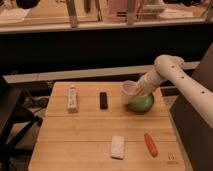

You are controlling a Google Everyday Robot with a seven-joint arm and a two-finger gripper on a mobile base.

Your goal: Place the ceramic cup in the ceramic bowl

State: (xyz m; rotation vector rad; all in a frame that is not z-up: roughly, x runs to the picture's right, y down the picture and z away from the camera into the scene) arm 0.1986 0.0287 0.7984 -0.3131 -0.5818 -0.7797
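The white ceramic cup is tilted at the left rim of the green ceramic bowl, which sits at the right side of the wooden table. My gripper reaches in from the right on the white arm and sits right at the cup, above the bowl. The cup appears held off the table, leaning against or just over the bowl's edge.
A pale tube-like item lies at the left of the table, a black rectangular object in the middle, a flat white block near the front and an orange-red carrot-like object at the front right. A dark chair stands to the left.
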